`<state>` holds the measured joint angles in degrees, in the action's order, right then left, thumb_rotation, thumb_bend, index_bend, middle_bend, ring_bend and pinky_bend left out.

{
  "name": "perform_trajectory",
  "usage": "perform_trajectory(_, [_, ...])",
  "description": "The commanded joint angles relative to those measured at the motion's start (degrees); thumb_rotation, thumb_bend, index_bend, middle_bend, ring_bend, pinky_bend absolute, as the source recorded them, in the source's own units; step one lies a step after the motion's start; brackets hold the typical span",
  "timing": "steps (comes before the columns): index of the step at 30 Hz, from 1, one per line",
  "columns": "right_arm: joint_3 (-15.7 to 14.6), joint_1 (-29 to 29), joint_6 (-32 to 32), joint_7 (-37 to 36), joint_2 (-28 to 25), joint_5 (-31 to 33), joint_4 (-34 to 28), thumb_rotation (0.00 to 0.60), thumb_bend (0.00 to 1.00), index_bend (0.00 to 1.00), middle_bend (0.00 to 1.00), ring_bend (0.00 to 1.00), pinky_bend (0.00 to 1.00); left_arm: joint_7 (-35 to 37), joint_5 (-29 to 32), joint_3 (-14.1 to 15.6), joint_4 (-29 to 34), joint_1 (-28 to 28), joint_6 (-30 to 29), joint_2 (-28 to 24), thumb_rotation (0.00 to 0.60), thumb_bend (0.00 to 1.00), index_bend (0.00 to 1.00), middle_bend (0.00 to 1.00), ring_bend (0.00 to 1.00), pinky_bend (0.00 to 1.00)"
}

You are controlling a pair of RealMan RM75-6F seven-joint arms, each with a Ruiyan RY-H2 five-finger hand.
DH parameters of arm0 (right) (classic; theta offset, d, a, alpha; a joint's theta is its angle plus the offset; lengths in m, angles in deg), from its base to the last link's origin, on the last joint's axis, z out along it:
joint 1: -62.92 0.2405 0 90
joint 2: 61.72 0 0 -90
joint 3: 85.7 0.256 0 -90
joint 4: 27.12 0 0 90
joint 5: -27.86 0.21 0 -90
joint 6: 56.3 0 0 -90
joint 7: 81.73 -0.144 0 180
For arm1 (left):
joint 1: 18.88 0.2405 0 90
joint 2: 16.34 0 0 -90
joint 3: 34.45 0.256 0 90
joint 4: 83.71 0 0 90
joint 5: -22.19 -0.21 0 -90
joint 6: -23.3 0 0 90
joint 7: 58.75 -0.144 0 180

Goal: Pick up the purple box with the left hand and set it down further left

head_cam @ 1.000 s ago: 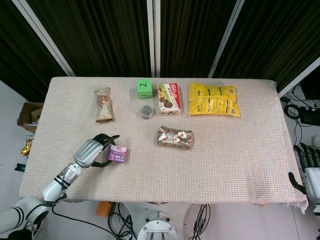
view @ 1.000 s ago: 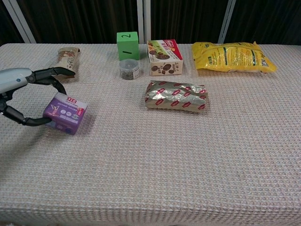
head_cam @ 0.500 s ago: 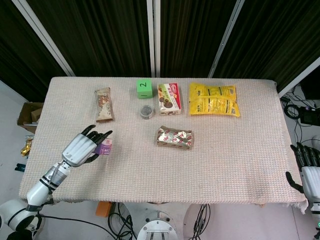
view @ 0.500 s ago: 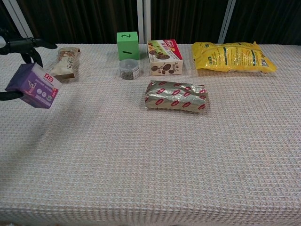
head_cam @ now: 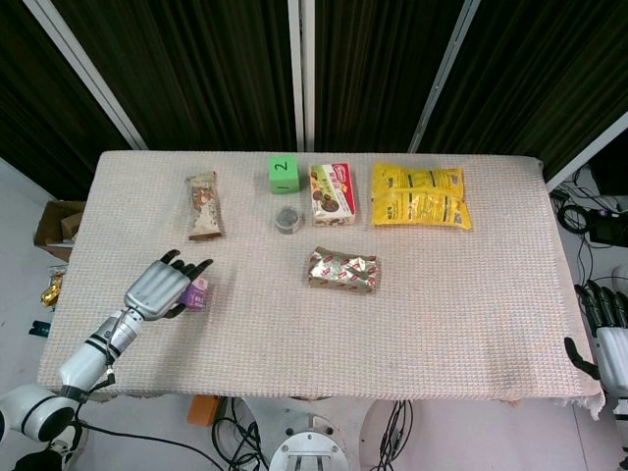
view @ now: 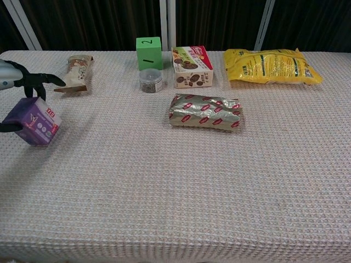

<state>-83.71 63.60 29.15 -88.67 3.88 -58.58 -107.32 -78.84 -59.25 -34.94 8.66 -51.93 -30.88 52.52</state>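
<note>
The purple box (head_cam: 196, 292) (view: 34, 121) is held by my left hand (head_cam: 157, 290) (view: 19, 82) near the table's left front area, tilted, its lower edge at or just above the cloth. The fingers wrap around the box from the left, and one dark fingertip reaches past its top in the chest view. My right hand (head_cam: 606, 334) hangs off the table's right front corner with nothing in it, its fingers apart; the chest view does not show it.
A snack bar (head_cam: 204, 206) lies behind the left hand. Further right are a green cube (head_cam: 283, 174), a small round tin (head_cam: 287, 219), a cookie box (head_cam: 332, 192), a foil pack (head_cam: 342, 269) and a yellow bag (head_cam: 419, 195). The table's left edge (head_cam: 69, 285) is close.
My left hand has carried the purple box leftward from the table's left-centre, lifted it, and now has lowered it close to the cloth. The right hand barely shifted.
</note>
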Motion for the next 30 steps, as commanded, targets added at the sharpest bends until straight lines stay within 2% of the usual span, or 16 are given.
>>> perform_trajectory(1, [-0.04, 0.04, -0.22, 0.05, 0.07, 0.13, 0.06, 0.600, 0.28, 0.00, 0.00, 0.00, 0.00, 1.06, 0.44, 0.17, -0.06, -0.19, 0.77, 0.19, 0.600, 0.34, 0.08, 0.68, 0.33, 0.17])
perform_trajectory(4, [-0.04, 0.06, -0.41, 0.05, 0.05, 0.28, 0.02, 0.600, 0.28, 0.00, 0.00, 0.00, 0.00, 1.77, 0.32, 0.36, -0.62, -0.39, 1.13, 0.32, 0.600, 0.32, 0.07, 0.54, 0.33, 0.17])
perform_trajectory(7, [0.03, 0.09, -0.48, -0.25, -0.02, 0.38, 0.05, 0.600, 0.28, 0.00, 0.00, 0.00, 0.00, 3.34, -0.63, 0.47, -1.19, -0.12, 0.16, 0.72, 0.600, 0.27, 0.05, 0.38, 0.32, 0.17])
perform_trajectory(10, [0.04, 0.08, -0.51, -0.23, -0.06, 0.42, 0.12, 0.600, 0.28, 0.00, 0.00, 0.00, 0.00, 5.01, -1.67, 0.48, -1.71, 0.13, -0.97, 0.92, 0.600, 0.18, 0.03, 0.25, 0.25, 0.17])
perform_trajectory(13, [0.03, 0.11, -0.61, -0.03, -0.01, 0.48, 0.08, 0.600, 0.28, 0.00, 0.00, 0.00, 0.00, 5.54, -2.29, 0.66, -1.98, 0.26, -1.53, 1.01, 0.600, 0.10, 0.03, 0.17, 0.17, 0.17])
perform_trajectory(17, [0.05, 0.12, -0.80, 0.23, -0.01, 0.69, 0.06, 0.600, 0.28, 0.00, 0.00, 0.00, 0.00, 6.19, -3.24, 0.75, -2.08, 0.52, -2.69, 1.15, 0.600, 0.07, 0.02, 0.12, 0.13, 0.17])
perform_trajectory(24, [0.16, -0.02, -0.38, 0.02, -0.23, 0.65, -0.08, 0.600, 0.28, 0.00, 0.00, 0.00, 0.00, 7.10, -3.98, 0.88, -0.98, 1.54, -4.97, 0.12, 0.600, 0.07, 0.02, 0.12, 0.12, 0.17])
perform_trajectory(28, [0.31, -0.13, -0.02, -0.50, -0.38, 0.65, 0.11, 0.600, 0.28, 0.00, 0.00, 0.00, 0.00, 13.45, -4.81, 1.24, -0.91, 3.67, -8.27, -0.90, 0.600, 0.07, 0.02, 0.12, 0.12, 0.17])
perform_trajectory(30, [0.37, -0.11, -0.06, -0.78, -0.44, 0.72, 0.26, 0.600, 0.28, 0.00, 0.00, 0.00, 0.00, 20.51, -5.35, 1.58, -2.14, 4.92, -9.80, -0.86, 0.600, 0.07, 0.02, 0.12, 0.12, 0.17])
